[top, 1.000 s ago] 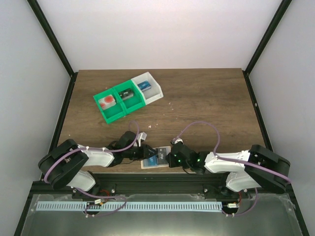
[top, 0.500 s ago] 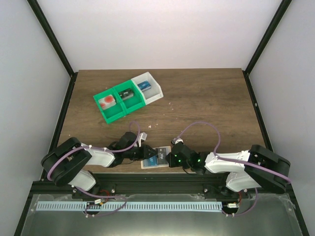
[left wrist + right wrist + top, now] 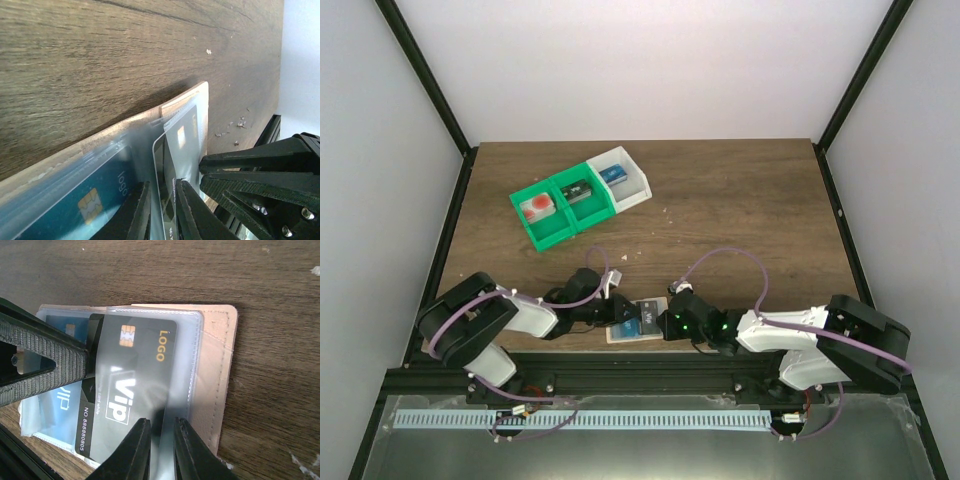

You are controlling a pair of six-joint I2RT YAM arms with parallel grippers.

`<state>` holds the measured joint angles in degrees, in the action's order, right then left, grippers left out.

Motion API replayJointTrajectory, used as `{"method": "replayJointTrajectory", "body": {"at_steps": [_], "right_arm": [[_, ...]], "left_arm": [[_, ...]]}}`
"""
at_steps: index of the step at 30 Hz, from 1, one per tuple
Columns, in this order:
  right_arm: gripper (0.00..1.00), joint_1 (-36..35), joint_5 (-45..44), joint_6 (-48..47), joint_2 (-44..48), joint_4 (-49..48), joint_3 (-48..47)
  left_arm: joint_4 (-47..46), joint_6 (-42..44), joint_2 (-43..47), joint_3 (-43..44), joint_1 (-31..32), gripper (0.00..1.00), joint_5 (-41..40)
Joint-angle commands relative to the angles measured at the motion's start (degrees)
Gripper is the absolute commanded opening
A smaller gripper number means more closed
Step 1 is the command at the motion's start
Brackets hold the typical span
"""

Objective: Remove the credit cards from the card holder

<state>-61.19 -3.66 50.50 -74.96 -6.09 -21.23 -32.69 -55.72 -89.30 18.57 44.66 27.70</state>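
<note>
Wood-grain table (image 3: pixel 740 220) with white walls (image 3: pixel 650 70) on three sides. At 11 o'clock on it stands a row of bins, two green (image 3: pixel 548 238) and one white (image 3: pixel 638 186).

At 6 o'clock, close to the near edge, the holder (image 3: pixel 623 334) lies open and flat, its tan edging outermost and clear plastic leaves on top. The left gripper (image 3: pixel 162 219) reaches it from 9 o'clock and the right gripper (image 3: pixel 161 450) from 3 o'clock, so the two meet over it.

In the right wrist view a dark card (image 3: pixel 132 385) marked VIP and LOGO, with a gold chip, sits inside the top clear leaf. The right fingers (image 3: pixel 131 452) are drawn almost together, leaving only a slit, and they nip the lower edge of that leaf. I cannot tell whether the card itself is caught as well.

In the left wrist view a blue card (image 3: pixel 95 200) with a chip lies in a leaf at 7 o'clock. The left fingers (image 3: pixel 134 215) are equally narrow and pinch a thin raised leaf, with a card edge showing between them. Both cards are in the holder.
</note>
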Motion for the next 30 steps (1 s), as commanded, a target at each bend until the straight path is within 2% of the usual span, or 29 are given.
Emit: {"method": "replayJointTrajectory", "body": {"at_steps": [1, 5, 15, 27, 30], "right_arm": [[0.15, 0.26, 0.59, 0.61, -0.08, 1.79, 1.52], [0.15, 0.21, 0.5, 0.55, -0.36, 1.59, 1.71], [0.16, 0.26, 0.33, 0.8, -0.16, 1.7, 1.84], [0.16, 0.2, -0.87, 0.44, 1.55, 4.77, 0.22], [0.19, 0.19, -0.35, 0.11, 2.48, 6.05, -1.45]], "left_arm": [[-0.93, -0.52, -1.06, 0.1, 0.21, 0.14, 0.18], [-0.96, -0.47, -0.25, -0.03, 0.16, 0.0, 0.18], [-0.68, -0.44, 5.15, -2.49, 0.16, 0.0, -1.67], [11.94, 0.18, 17.1, -5.11, -0.05, 0.0, -10.26], [15.08, -0.5, 21.27, -5.62, -0.44, 0.0, -11.89]]}}
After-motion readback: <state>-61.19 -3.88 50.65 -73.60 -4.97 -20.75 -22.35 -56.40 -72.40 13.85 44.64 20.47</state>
